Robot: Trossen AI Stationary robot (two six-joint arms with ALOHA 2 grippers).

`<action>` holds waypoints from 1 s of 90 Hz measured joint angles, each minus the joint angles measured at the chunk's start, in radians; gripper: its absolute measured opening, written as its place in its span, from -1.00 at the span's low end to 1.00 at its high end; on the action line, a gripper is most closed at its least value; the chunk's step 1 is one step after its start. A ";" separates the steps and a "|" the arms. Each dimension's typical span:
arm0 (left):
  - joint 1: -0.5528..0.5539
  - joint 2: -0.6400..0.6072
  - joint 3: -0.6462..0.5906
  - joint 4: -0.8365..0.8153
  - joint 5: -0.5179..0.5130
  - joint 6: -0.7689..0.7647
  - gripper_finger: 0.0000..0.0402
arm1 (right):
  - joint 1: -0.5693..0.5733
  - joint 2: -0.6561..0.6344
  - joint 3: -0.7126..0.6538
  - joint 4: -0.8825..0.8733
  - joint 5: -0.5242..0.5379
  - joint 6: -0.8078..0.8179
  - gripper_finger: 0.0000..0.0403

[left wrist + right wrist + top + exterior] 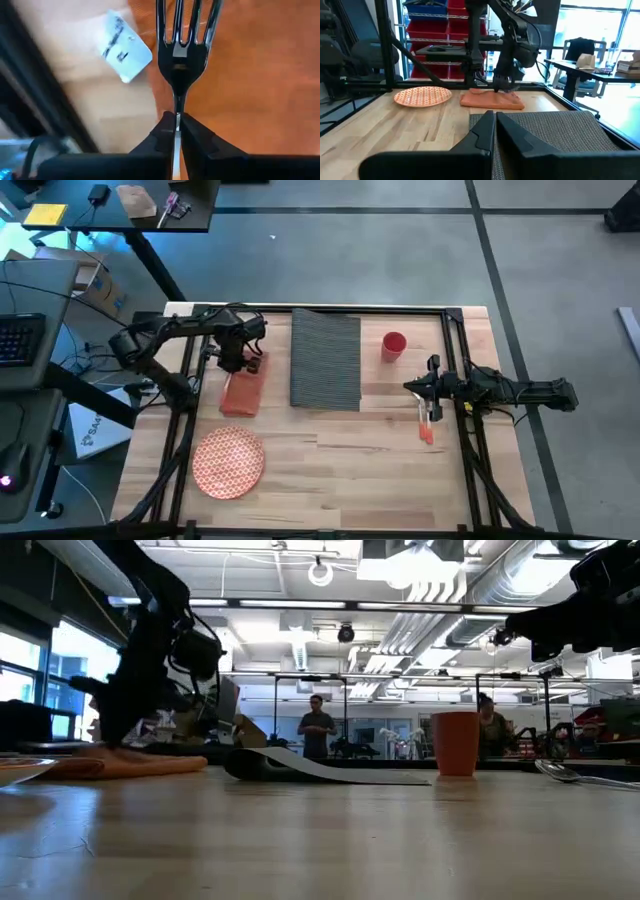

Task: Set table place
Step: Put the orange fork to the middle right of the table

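Observation:
My left gripper (232, 360) hovers over the far end of the orange napkin (243, 390), shut on a silver fork (182, 45). The napkin lies flat on the table (350, 470), left of the dark woven placemat (325, 360). The patterned plate (228, 462) lies near the front left, and the red cup (393, 345) stands right of the placemat. My right gripper (420, 387) hovers shut and empty well to the right of the placemat, above orange-handled cutlery (427, 425) lying on the wood. My left gripper pinches the fork's thin neck (177, 111), just behind the head, between its two fingertips (192, 132). The fork sticks out ahead of the fingers, in line with them, tines first over the napkin. Whether the tines touch the cloth cannot be told.
A black rail frame (455, 330) runs around the tabletop. A white label (125, 47) sticks out from the napkin's edge. Bare wood lies between the plate and the cutlery along the near side. A dark desk (20, 350) with a keyboard stands off the table's left.

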 joint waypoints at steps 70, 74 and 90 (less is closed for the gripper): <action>-0.645 0.051 0.405 0.419 -0.136 -0.271 -1.00 | -0.029 0.027 0.069 0.403 0.387 0.818 -1.00; -0.660 0.085 0.447 0.431 -0.151 -0.257 -1.00 | -0.030 0.054 0.093 0.397 0.351 0.822 -1.00; -0.697 0.210 0.610 0.436 -0.189 -0.146 -1.00 | -0.023 0.251 0.275 0.138 0.186 0.824 -0.98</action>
